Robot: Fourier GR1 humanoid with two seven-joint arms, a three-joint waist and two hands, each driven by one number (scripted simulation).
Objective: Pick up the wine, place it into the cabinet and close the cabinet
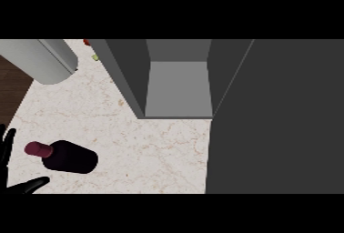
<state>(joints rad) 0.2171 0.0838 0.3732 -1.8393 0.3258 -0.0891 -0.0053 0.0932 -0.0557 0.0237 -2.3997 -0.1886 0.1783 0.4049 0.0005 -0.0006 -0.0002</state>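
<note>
The wine bottle [68,156] stands on the marble table [154,150] at the lower left, dark-bodied with a maroon cap, well apart from the open cabinet [178,86] at the top middle. The cabinet's door [275,118] swings out wide and dark down the right side. The left hand [15,170] sits at the left edge just beside the bottle, fingers straight and spread, thumb out below, holding nothing. The right hand is not in sight. A grey cylinder [42,59] lies at the upper left corner. The risk I see is the bottle tipping: if the fingers brush its cap before curling round the body, it could topple and roll. Later, the cabinet's narrow opening could catch the bottle on its side wall.
</note>
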